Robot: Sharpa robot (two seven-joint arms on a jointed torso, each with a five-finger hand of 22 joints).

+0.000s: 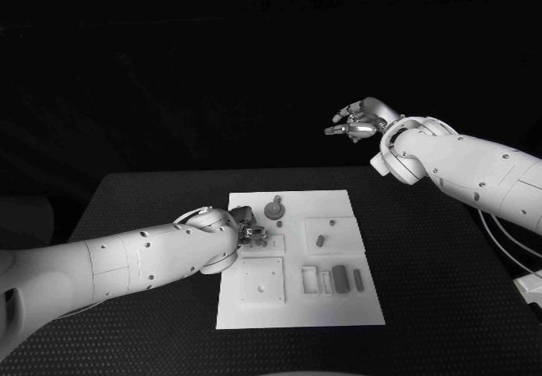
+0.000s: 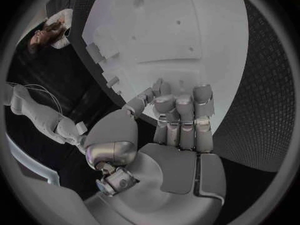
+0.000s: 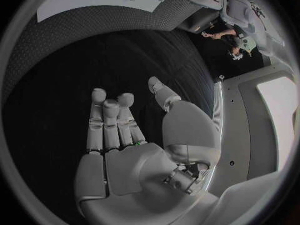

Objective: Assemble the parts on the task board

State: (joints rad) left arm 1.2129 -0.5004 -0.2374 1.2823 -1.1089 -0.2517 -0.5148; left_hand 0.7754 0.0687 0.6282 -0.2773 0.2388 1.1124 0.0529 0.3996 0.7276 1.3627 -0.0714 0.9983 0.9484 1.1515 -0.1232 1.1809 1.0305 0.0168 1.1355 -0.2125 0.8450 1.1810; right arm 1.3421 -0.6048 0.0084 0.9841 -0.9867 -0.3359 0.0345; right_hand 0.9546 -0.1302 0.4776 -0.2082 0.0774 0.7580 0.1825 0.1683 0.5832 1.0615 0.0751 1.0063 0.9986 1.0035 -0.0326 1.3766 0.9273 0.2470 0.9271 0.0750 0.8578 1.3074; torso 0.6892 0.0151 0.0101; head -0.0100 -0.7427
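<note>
On the black table (image 1: 440,258), lying flat at the middle: the white task board (image 1: 296,313), carrying small grey parts. Resting over the board's middle-left area, the left hand (image 1: 247,229), fingers reaching down onto the white surface beside a raised square plate (image 1: 261,283). Possibly pinching a small part there, though too crowded by the fingertips to tell. Showing in the left wrist view, the fingers (image 2: 185,116) lying close together, tips at the board's edge, thumb beside them, nothing plainly gripped. Standing just beyond the left hand on the board, a round knobbed part (image 1: 275,208). Lying toward the board's right side, a small peg (image 1: 321,240) on a square patch, and nearer the robot a row of upright bars (image 1: 334,279). Hovering well beyond the board's far right corner, off the table's far edge, the right hand (image 1: 359,120), raised in the air, fingers loosely apart and holding nothing. Blocking part of the board's left edge, the left arm's white forearm (image 1: 124,262).
</note>
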